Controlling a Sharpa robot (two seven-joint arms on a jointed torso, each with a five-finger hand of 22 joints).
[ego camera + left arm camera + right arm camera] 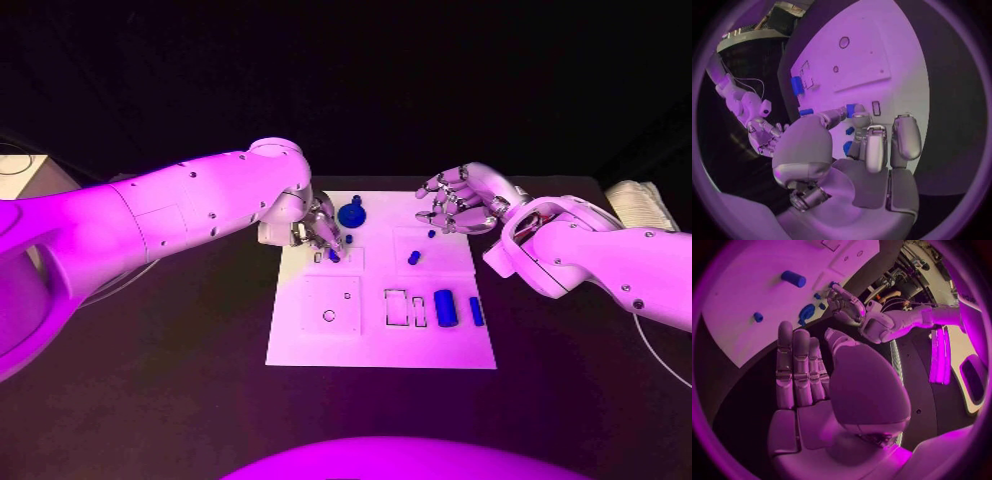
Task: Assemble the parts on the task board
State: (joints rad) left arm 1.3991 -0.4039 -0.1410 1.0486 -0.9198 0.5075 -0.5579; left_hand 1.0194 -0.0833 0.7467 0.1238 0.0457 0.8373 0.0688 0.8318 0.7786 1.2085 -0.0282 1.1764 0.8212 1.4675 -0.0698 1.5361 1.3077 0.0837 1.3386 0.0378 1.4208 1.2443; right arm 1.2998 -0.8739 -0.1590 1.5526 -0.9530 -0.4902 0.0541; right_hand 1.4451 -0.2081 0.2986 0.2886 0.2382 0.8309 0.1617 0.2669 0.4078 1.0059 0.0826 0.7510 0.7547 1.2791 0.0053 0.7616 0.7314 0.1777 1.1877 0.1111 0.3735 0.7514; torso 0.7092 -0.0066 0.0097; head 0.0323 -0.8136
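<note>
The white task board (pixel 378 335) lies in the middle of the black table. My left hand (pixel 307 227) reaches down over the board's far left part and pinches a small blue part (pixel 333 255) between thumb and a finger, seen close up as the blue part (pixel 852 108) at the fingertips (pixel 861 119). My right hand (pixel 459 201) hovers over the board's far right corner, fingers apart, holding nothing. A round blue part (pixel 355 213) stands near the far edge. Two small blue pegs (pixel 414 257) sit mid-board. A blue cylinder (pixel 446 307) and a thin blue bar (pixel 476 311) lie on the right.
Empty rectangular slots (pixel 395 306) and a recessed plate with a small hole (pixel 330 304) mark the board's near half. A white object (pixel 639 205) lies at the table's far right edge. The right wrist view shows the blue cylinder (pixel 793 278) and the left hand (pixel 848 305).
</note>
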